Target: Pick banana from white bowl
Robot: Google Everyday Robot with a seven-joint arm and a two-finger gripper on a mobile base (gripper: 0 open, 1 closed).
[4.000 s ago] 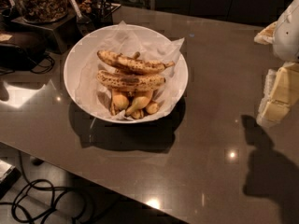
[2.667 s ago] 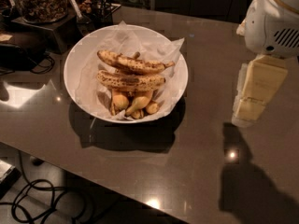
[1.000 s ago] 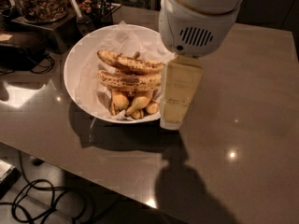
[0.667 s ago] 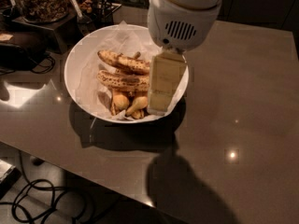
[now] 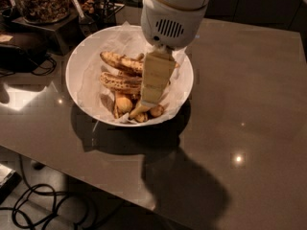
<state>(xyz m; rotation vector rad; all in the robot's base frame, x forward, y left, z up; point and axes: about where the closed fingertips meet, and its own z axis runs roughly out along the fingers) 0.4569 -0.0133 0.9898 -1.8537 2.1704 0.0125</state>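
Gripper: your cream-coloured gripper hangs down above the white bowl. It slants from the wrist toward the near side, and its tip shows over the fruit.
Grasp: you cannot tell whether it is released or holding anything. It shows only as one pale slab in front of the right ends of the fruit.
Wrist: a white rounded housing with a vent grille sits above the bowl's far right rim and hides that part of it.
Banana: spotted and browned, it lies across the upper middle of the bowl. Its right end runs behind the gripper.
Second banana: it lies just below the first and roughly parallel to it, with its right end covered the same way.
Small pieces: short yellow-brown stubs are bunched at the near side of the bowl, next to the gripper's tip. You cannot tell whether they touch it.
White bowl: it stands on the left part of the table.
Paper: crinkled and white, it lines the bowl and rises over the far rim.
Table: the top is dark and glossy with small light glints. The arm's shadow falls on its near side.
Jar: it holds brown pieces and stands on a dark stand beyond the bowl at top left.
Cables: black loops lie on the floor at bottom left.
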